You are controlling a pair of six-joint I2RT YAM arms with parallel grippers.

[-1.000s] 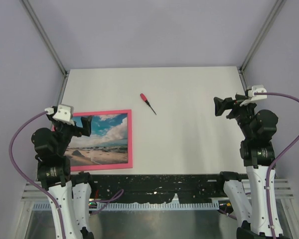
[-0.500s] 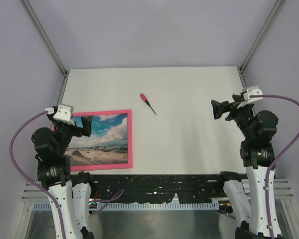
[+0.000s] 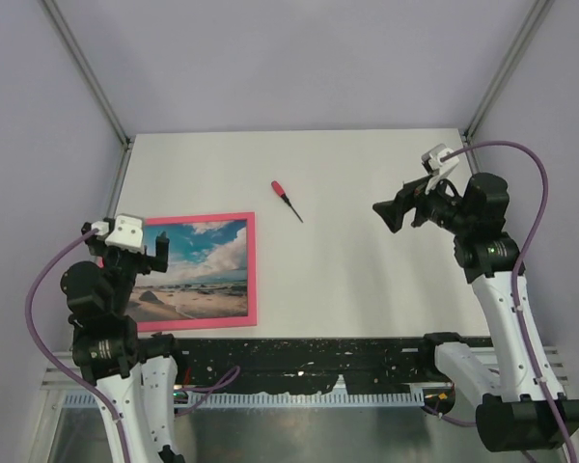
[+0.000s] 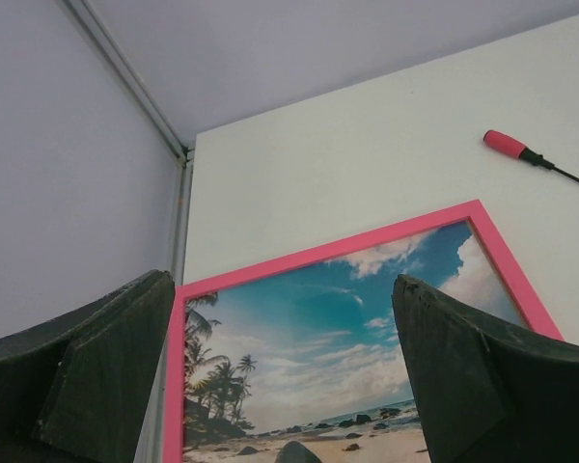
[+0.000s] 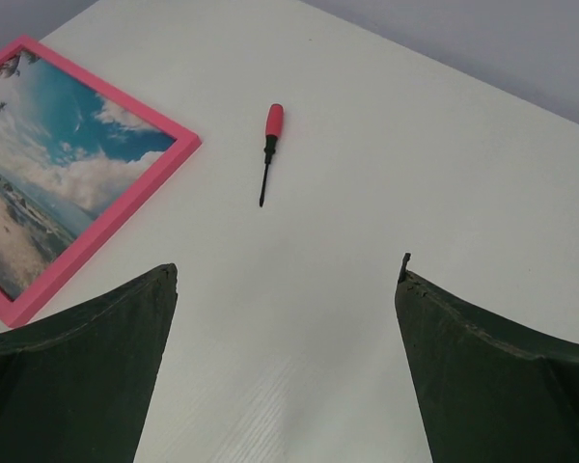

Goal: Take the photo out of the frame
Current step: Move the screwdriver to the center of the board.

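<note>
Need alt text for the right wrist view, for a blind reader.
The open right hand hovers over a white table, its two dark fingers filling the bottom corners. A red-handled screwdriver lies ahead, apart from a pink frame at left that holds a beach photo, face up.

White tabletop [image 3: 367, 270], plain pale lilac-grey walls [image 3: 289, 58] on three sides, silver corner rails [image 3: 85, 69], soft even light

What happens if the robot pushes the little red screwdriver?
It would probably roll: the screwdriver has a round-looking handle and lies loose on the table. It may curve, since the handle is thicker than the shaft. Small, so likely light.
</note>
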